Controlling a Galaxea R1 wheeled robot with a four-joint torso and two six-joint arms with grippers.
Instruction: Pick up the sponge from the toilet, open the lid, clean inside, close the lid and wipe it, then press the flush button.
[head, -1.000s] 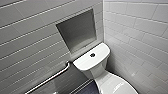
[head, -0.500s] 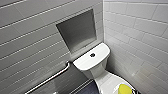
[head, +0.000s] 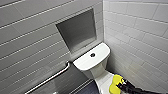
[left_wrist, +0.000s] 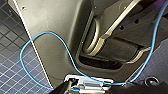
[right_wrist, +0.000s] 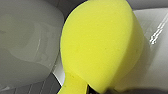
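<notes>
The right gripper (head: 120, 86) reaches in from the tiled corner wall (head: 140, 37), its jaws clamped on the near end of the sponge (head: 115, 83). The rest of the yellow block sticks out ahead of the jaws. It hangs over the toilet (head: 93, 61), just ahead of the tank's front edge, above the white surface (head: 103, 79) there. I cannot tell whether it touches. Close up from the right wrist, the sponge (right_wrist: 100, 45) bulges rounded, with white ceramic (right_wrist: 155, 50) behind it. 1 round button (head: 92, 54) sits in the middle of the tank top. A niche (head: 77, 30) is set in the wall above, and a grab bar (head: 50, 78) runs beside the tank. The left gripper (left_wrist: 87, 84) sits by the robot's dark body and a blue cable (left_wrist: 45, 37); I cannot tell its state.
</notes>
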